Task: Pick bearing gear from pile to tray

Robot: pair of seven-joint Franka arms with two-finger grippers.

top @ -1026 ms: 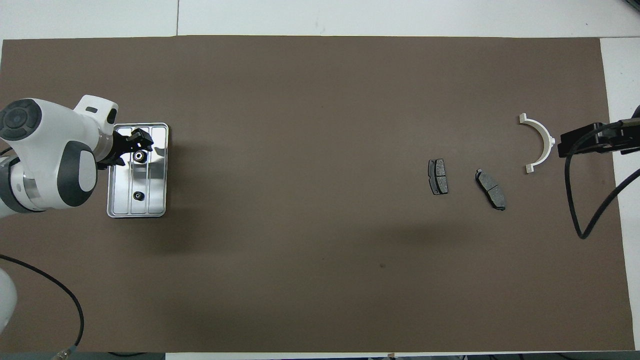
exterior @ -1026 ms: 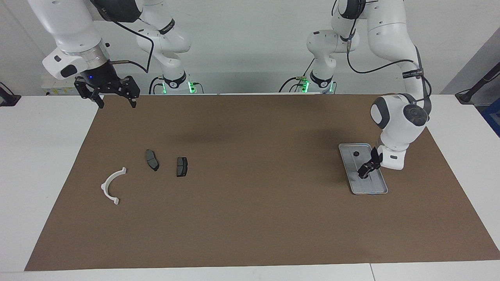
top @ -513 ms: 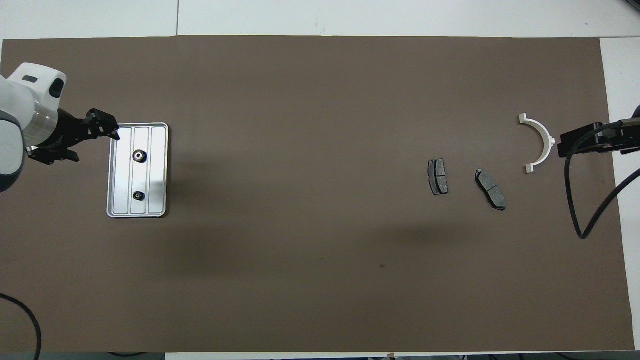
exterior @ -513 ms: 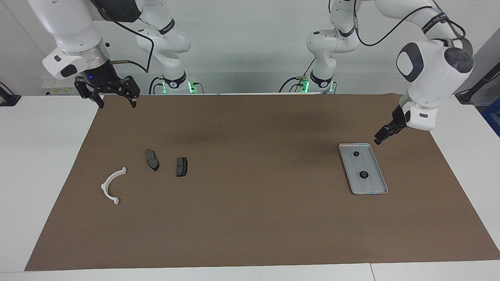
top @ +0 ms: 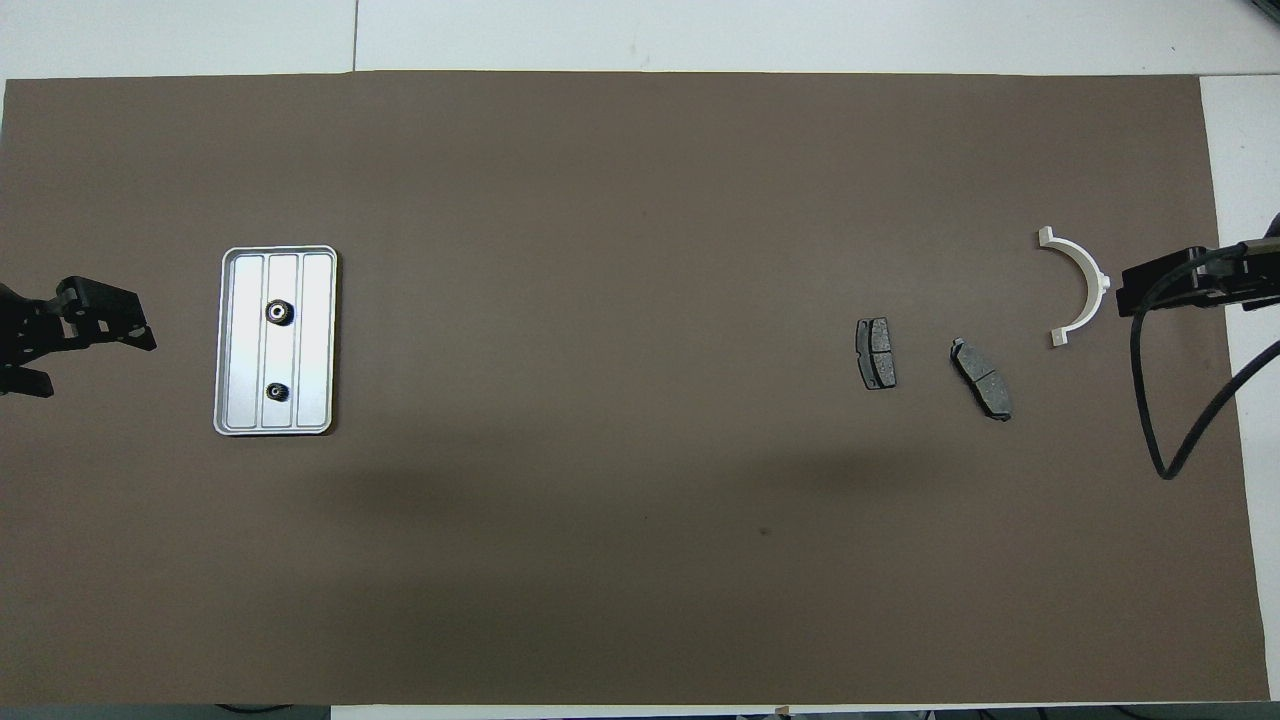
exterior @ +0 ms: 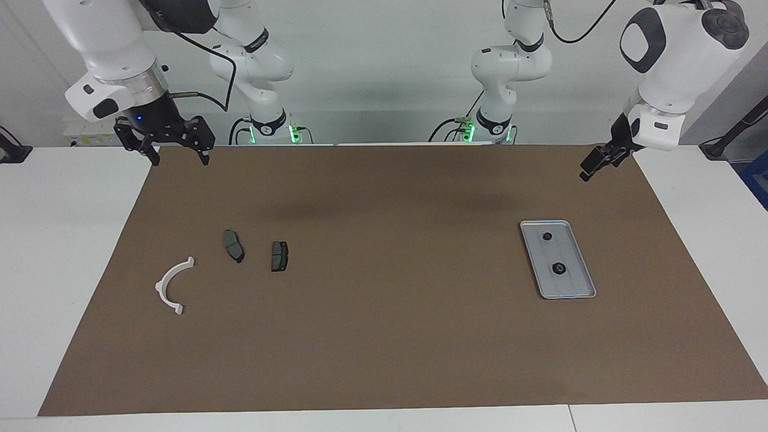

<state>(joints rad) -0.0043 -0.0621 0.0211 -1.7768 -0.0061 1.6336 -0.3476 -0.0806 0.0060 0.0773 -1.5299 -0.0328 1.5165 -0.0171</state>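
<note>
Two small black bearing gears (exterior: 546, 236) (exterior: 558, 268) lie apart on the silver ridged tray (exterior: 575, 267) toward the left arm's end of the table; the overhead view shows the gears (top: 278, 312) (top: 279, 391) and tray (top: 318, 340) too. What is left of the pile lies toward the right arm's end: two dark brake pads (exterior: 234, 246) (exterior: 279, 256) and a white half-ring (exterior: 163, 282). My left gripper (exterior: 587, 170) (top: 98, 362) hangs open and empty, high over the mat beside the tray. My right gripper (exterior: 177, 157) (top: 1130, 290) waits open and empty above the mat's edge.
A brown mat (exterior: 390, 336) covers most of the white table. In the overhead view the brake pads (top: 876, 353) (top: 982, 378) and half-ring (top: 1095, 275) lie spread apart, and a black cable (top: 1150, 400) loops from the right arm.
My left gripper rose from the tray, leaving a bearing gear lying on it, and drew back off the tray toward the robots. The right arm has not moved.
</note>
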